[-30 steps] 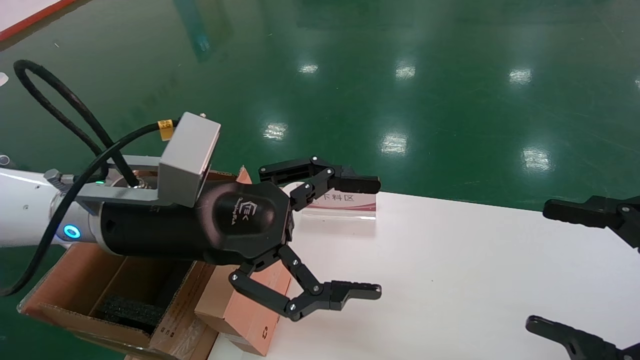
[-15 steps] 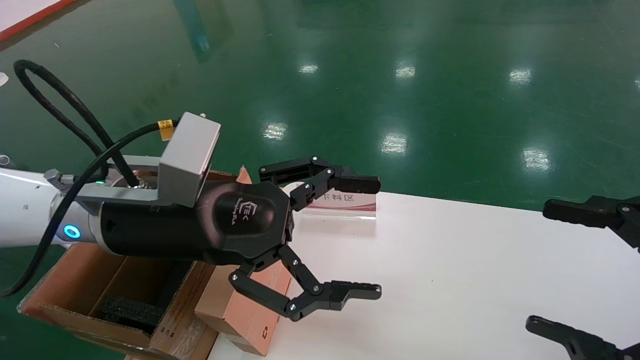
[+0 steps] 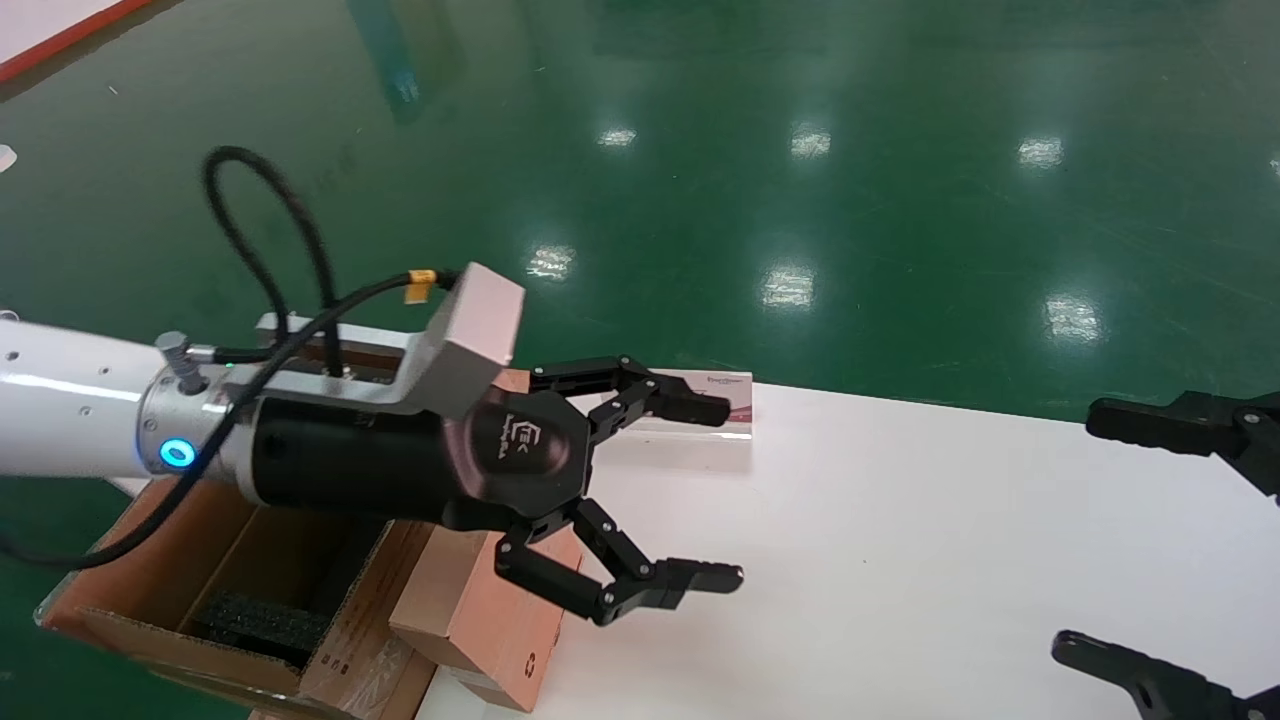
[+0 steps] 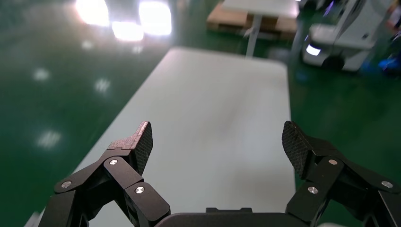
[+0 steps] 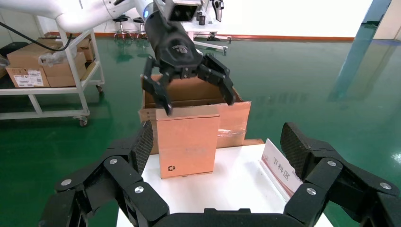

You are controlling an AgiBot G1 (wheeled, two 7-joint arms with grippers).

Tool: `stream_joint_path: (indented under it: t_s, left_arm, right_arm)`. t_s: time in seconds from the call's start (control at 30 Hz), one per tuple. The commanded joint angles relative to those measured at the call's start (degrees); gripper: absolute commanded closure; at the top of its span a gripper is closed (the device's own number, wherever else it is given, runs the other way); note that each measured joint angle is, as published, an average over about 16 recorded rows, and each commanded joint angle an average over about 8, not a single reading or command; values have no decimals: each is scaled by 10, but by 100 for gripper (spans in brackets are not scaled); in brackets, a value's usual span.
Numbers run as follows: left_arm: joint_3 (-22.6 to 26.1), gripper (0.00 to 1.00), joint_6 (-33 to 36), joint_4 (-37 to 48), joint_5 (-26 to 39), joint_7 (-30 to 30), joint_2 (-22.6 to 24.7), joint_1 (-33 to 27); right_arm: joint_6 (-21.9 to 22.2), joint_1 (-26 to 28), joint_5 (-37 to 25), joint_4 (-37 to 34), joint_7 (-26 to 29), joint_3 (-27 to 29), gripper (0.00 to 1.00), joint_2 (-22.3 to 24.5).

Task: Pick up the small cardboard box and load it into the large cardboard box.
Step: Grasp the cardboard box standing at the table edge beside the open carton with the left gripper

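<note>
The small cardboard box (image 3: 478, 612) stands upright at the table's left edge, its recycling symbol low on the face; it also shows in the right wrist view (image 5: 187, 146). The large cardboard box (image 3: 150, 590) sits open just left of it, with black foam (image 3: 262, 620) inside, and stands behind the small one in the right wrist view (image 5: 234, 120). My left gripper (image 3: 708, 492) is open and empty, hovering just above the small box's top, as the right wrist view (image 5: 198, 103) shows. In its own view (image 4: 217, 142) the table and the floor around it show. My right gripper (image 3: 1078, 528) is open at the right edge (image 5: 217, 142).
A white sign with a red strip (image 3: 715, 400) stands at the table's far edge, also in the right wrist view (image 5: 280, 169). The white table (image 3: 900, 560) stretches between the grippers. A cart with cartons (image 5: 47, 61) stands off on the green floor.
My left arm has swung its wrist to the right and down, bringing the open gripper lower over the small box. The boxes and the right gripper have not moved.
</note>
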Motion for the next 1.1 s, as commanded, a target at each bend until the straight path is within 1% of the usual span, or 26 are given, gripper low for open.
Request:
stream_joint_path:
  t_s: [0.03, 0.27, 0.4, 0.53, 0.8, 0.97, 1.1]
  left_arm:
    - [11, 0, -4, -6, 24, -20, -3, -13]
    - [70, 0, 36, -9, 130, -104, 14, -101]
    - [117, 0, 60, -9, 187, -148, 32, -158]
    - [178, 0, 71, -10, 228, -180, 50, -214]
    - [315, 0, 72, -13, 296, -237, 77, -326]
    - [398, 0, 72, -14, 337, -295, 91, -388]
    - [455, 0, 70, -14, 350, -350, 94, -430]
  right_arm:
    - [0, 0, 0, 0, 0, 0, 0, 0]
    - [0, 0, 0, 0, 0, 0, 0, 0]
    - [0, 0, 0, 0, 0, -1, 0, 0]
    - [0, 0, 0, 0, 0, -1, 0, 0]
    - [0, 0, 1, 0, -1, -1, 0, 0]
    - [1, 0, 1, 0, -1, -1, 0, 1]
    - [1, 0, 1, 0, -1, -1, 0, 1]
